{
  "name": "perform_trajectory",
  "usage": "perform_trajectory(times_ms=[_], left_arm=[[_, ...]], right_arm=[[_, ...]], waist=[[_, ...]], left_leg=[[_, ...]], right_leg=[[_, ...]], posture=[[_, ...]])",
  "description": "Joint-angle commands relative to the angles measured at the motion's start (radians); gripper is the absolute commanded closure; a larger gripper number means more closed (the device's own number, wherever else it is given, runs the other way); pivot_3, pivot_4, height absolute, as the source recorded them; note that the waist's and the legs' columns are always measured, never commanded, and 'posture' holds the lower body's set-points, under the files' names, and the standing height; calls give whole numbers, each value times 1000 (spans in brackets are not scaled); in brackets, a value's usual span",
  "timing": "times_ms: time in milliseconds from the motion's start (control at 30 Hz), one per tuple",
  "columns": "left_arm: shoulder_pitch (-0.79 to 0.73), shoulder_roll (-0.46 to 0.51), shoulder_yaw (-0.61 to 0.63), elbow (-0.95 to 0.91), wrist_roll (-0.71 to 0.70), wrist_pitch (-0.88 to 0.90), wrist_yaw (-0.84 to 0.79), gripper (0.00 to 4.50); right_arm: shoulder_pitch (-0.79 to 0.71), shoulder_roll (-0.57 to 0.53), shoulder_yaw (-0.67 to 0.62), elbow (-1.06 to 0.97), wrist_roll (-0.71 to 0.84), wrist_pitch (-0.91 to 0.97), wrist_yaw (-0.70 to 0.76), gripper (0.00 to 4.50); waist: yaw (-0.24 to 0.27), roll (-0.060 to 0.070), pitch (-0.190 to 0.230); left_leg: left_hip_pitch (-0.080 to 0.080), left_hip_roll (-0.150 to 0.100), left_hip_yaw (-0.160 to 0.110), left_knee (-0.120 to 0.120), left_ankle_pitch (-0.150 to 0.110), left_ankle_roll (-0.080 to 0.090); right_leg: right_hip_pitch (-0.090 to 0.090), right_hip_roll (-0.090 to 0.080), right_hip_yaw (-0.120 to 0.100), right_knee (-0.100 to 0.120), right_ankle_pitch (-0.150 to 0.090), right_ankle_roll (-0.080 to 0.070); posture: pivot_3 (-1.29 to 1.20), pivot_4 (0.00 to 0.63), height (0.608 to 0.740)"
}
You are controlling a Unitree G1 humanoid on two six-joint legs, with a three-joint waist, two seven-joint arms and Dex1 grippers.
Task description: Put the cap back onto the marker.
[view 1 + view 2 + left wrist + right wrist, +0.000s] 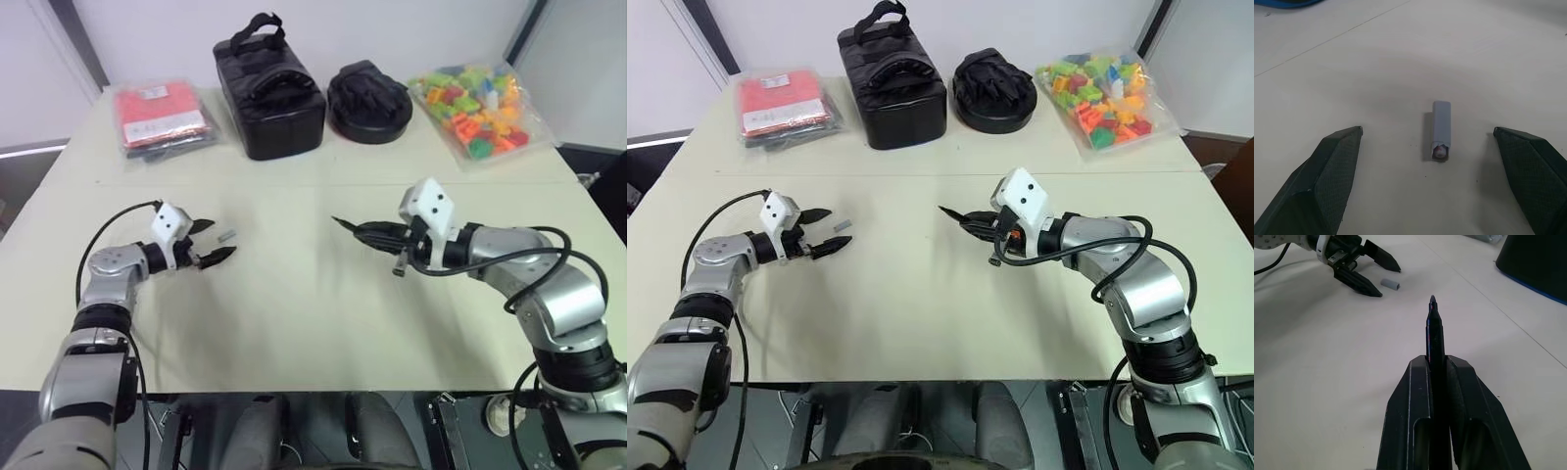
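The small grey cap [1441, 129] lies flat on the cream table, just in front of my left gripper [217, 241]. That gripper is open, its two black fingertips [1344, 147] spread to either side of the cap without touching it. The cap [226, 235] also shows in the head views between those tips. My right gripper [1437, 369] is shut on the black marker [1434, 330], which sticks out past the fingers with its pointed tip aimed toward the left gripper. The marker [351, 228] hovers above the table's middle.
Along the table's far edge sit a red packet [157, 117], a black bag [267, 88], a round black case [368, 101] and a clear bag of coloured bricks [472, 106]. Black cables hang from both arms.
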Motion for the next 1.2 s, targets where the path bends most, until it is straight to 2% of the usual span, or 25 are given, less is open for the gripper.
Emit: perform_trajectory(times_ms=[33, 67, 133, 333, 767, 1000, 1200], left_arm=[[-9, -24, -15, 24, 30, -12, 19, 0], [-9, -26, -17, 30, 34, -16, 22, 536], [-11, -31, -20, 36, 39, -21, 25, 1268], [-16, -49, -24, 30, 39, -18, 17, 4374], [-40, -40, -3, 16, 20, 3, 5, 4445], [-74, 11, -29, -305, -57, 155, -185, 4445], [-89, 13, -99, -601, -109, 295, -297, 4445]], right_arm=[[-3, -14, -31, -31, 14, -24, -5, 4449], [-4, -14, -31, -28, 13, -26, -6, 4500], [-5, -14, -31, -23, 12, -29, -7, 4500], [-2, -12, -34, -20, 13, -34, -14, 4500], [11, -35, -48, 3, 3, -58, -4, 4500], [-13, -220, -45, 166, -52, -230, 174, 4500], [-83, -271, -8, 260, -56, -324, 328, 4500]], waist=[[4, 0, 0], [7, 0, 0], [16, 0, 0], [17, 0, -1], [17, 0, -1], [14, -1, 1], [-4, -1, 1]], left_leg=[[0, 0, 0, 0, 0, 0], [0, 0, 0, 0, 0, 0], [1, 0, 0, 0, 0, 0], [5, 0, -1, 1, 1, 0], [5, 0, -2, 1, 1, 0], [0, 0, -1, 1, 1, 1], [0, 1, 0, 0, 0, 1]], right_leg=[[0, 0, 0, 0, 0, 0], [0, 0, 0, 0, 0, 0], [1, 0, 0, 0, 0, 0], [6, 1, -1, 0, 0, 0], [6, 1, -1, 0, 0, 0], [2, 1, -1, -1, 0, 0], [1, 1, -1, -1, 0, 0]], posture=[[0, 150, 740], [0, 150, 740], [0, 150, 740], [0, 150, 740], [0, 150, 740], [0, 150, 740], [0, 150, 740]])
